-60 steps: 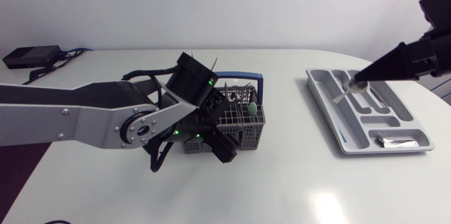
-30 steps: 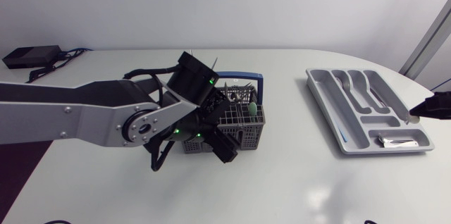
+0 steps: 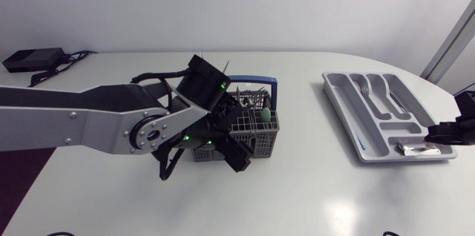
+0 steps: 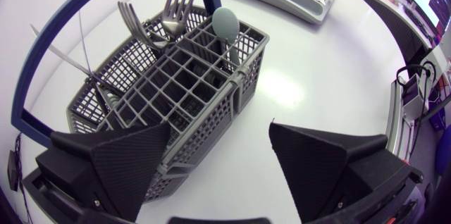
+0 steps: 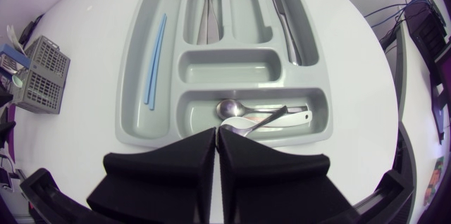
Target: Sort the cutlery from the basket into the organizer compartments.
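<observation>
Here the left end effector point(image 4: 218, 129) stands released at the grey basket point(image 4: 239, 86), one finger over the basket's corner and the other over the bare table point(image 4: 303, 76). Forks point(image 4: 173, 5) and a pale green spoon point(image 4: 227, 23) stand upright inside. The right end effector point(image 5: 216, 132), clenched on a small spoon, sits just beside the organizer point(image 5: 225, 67) at its end compartment, where small spoons point(image 5: 246, 115) lie.

- I read this as a robotics lab or test room rather than a home kitchen
- My left arm point(image 3: 74, 121) and right arm point(image 3: 460, 128) work at one plain white tabletop point(image 3: 297, 191) with rounded edges
- A black box point(image 3: 33, 59) with cables point(image 3: 74, 56) lies at the tabletop's far left corner
- The cutlery basket point(image 3: 256, 128) and the organizer point(image 3: 343, 113) sit on the bare white surface like a staged trial, the basket near the middle, the organizer by the right edge
</observation>
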`<action>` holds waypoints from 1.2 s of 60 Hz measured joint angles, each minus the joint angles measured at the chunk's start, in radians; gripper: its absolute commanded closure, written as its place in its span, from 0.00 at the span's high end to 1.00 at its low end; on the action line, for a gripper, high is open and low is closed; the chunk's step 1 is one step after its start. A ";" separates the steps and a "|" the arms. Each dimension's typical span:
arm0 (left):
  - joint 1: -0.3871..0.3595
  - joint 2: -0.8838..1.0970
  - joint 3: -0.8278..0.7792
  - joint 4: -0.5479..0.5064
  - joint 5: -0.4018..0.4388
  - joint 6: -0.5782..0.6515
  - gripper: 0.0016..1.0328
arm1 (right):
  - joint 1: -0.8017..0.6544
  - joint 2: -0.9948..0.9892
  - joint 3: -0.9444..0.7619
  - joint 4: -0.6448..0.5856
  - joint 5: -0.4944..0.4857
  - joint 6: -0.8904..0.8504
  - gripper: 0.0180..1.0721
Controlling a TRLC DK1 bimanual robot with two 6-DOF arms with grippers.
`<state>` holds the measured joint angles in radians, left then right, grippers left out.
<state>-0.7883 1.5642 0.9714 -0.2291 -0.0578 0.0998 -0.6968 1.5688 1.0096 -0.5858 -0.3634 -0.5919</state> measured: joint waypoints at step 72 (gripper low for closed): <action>0.036 0.000 0.006 -0.002 0.020 0.000 0.94 | 0.679 -0.359 -0.084 -0.016 -0.187 0.253 0.39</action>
<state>-0.7525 1.5642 0.9771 -0.2306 -0.0376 0.1001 -0.0181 1.2098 0.9253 -0.6014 -0.5507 -0.3393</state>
